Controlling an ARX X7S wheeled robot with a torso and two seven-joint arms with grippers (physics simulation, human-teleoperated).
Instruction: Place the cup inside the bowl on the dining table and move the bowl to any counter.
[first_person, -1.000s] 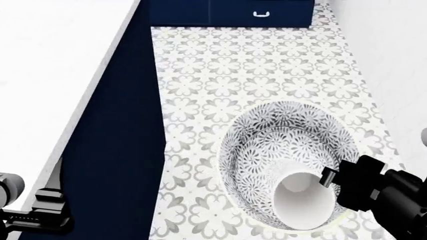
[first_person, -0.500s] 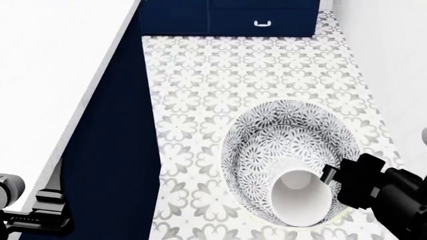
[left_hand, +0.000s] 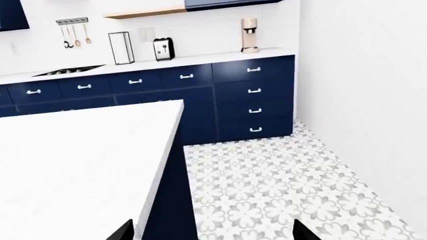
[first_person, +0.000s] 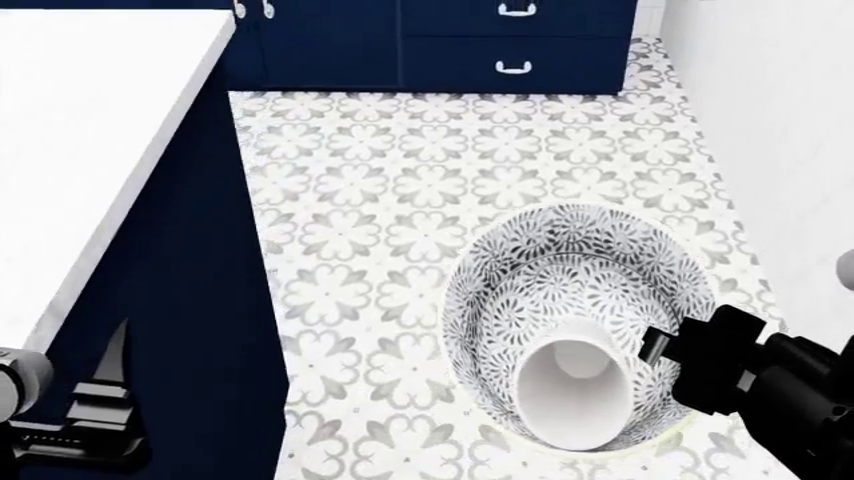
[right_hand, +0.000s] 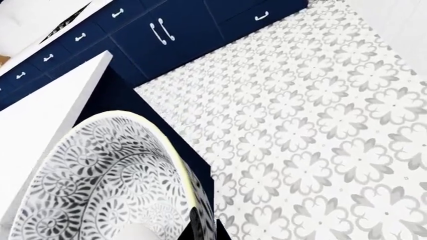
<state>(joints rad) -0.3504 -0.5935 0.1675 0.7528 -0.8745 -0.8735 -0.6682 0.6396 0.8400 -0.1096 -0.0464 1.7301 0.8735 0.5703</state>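
Observation:
The black-and-white floral bowl (first_person: 574, 300) hangs over the patterned floor. My right gripper (first_person: 658, 350) is shut on its right rim. The white cup (first_person: 574, 395) lies tilted inside the bowl, mouth toward the camera. In the right wrist view the bowl (right_hand: 93, 185) fills the near side, its pale rim pinched in my right gripper (right_hand: 203, 229), and a sliver of the cup (right_hand: 133, 233) shows. My left gripper (first_person: 114, 375) is low by the counter (first_person: 80, 150) edge. The left wrist view shows my left gripper (left_hand: 213, 235) open with nothing in it. The dining table is out of view.
The white-topped counter (left_hand: 80, 165) with navy sides stands on the left. Navy drawer cabinets (first_person: 514, 40) close the far end, under a back counter with a toaster (left_hand: 163, 49) and a soda maker (left_hand: 250, 35). A white wall (first_person: 787, 130) runs along the right.
The head view has swung, so the counter edge sits further left and more of the far cabinets show. The cup has shifted slightly left inside the bowl, which stays gripped.

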